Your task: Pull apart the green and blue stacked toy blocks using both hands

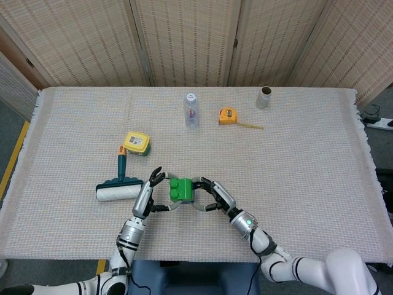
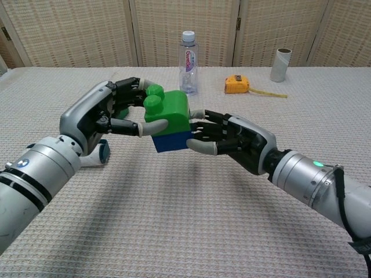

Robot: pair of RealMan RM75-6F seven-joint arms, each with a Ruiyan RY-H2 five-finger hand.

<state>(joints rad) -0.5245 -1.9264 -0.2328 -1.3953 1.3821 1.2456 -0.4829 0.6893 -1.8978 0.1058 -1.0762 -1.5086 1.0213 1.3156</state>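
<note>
The green block (image 2: 168, 110) sits stacked on the blue block (image 2: 173, 142), and the pair is held off the table between my two hands. My left hand (image 2: 107, 113) grips the green block from the left, with fingers behind its studs and the thumb against its side. My right hand (image 2: 232, 139) comes in from the right, its fingertips (image 2: 197, 146) pressed on the blue block's side and lower edge. In the head view the green block (image 1: 182, 189) lies between the left hand (image 1: 147, 196) and the right hand (image 1: 215, 196); the blue block is hidden beneath it.
A lint roller (image 1: 118, 190) lies just left of my left hand, with a yellow-green tape case (image 1: 136, 142) behind it. Further back stand a water bottle (image 2: 188, 55), a yellow tape measure (image 2: 236, 84) and a cardboard tube (image 2: 282, 65).
</note>
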